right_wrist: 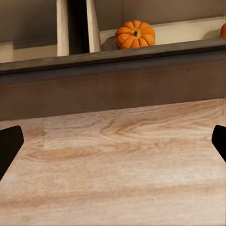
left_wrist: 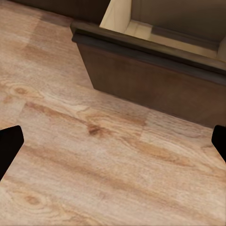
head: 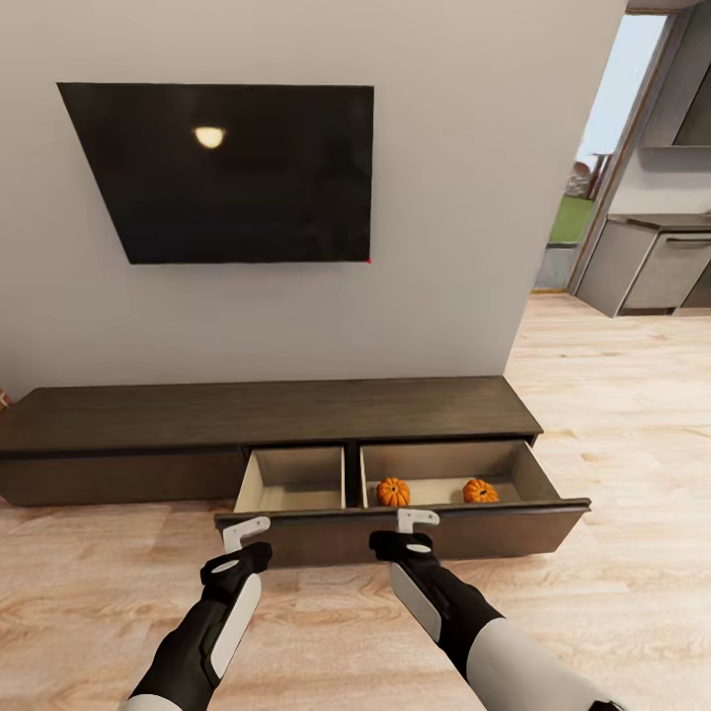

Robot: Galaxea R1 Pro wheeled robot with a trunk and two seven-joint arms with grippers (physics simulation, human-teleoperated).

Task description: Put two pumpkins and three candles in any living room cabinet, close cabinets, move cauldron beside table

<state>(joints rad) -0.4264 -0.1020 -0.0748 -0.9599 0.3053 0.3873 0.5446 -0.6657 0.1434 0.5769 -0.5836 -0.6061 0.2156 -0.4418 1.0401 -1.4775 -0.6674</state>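
**Both pumpkins in the open drawer; candles, closing and cauldron judged still to be done**

A long, low dark brown cabinet [head: 267,415] is seen against a pale wall beneath a black wall-mounted screen [head: 222,173]. One wide drawer [head: 405,528] is pulled out over the wooden floor [head: 612,395], divided into two pale compartments. Two orange pumpkins, one [head: 393,491] and another [head: 480,490], are seen lying apart in the right compartment; the left compartment appears empty, though its near floor is hidden by the drawer front. The left gripper [head: 245,534] and right gripper [head: 418,520] are held just before the drawer front, each with fingers spread and nothing held. The pumpkin step is judged complete. The candles, closing the drawer and moving the cauldron are judged outstanding.
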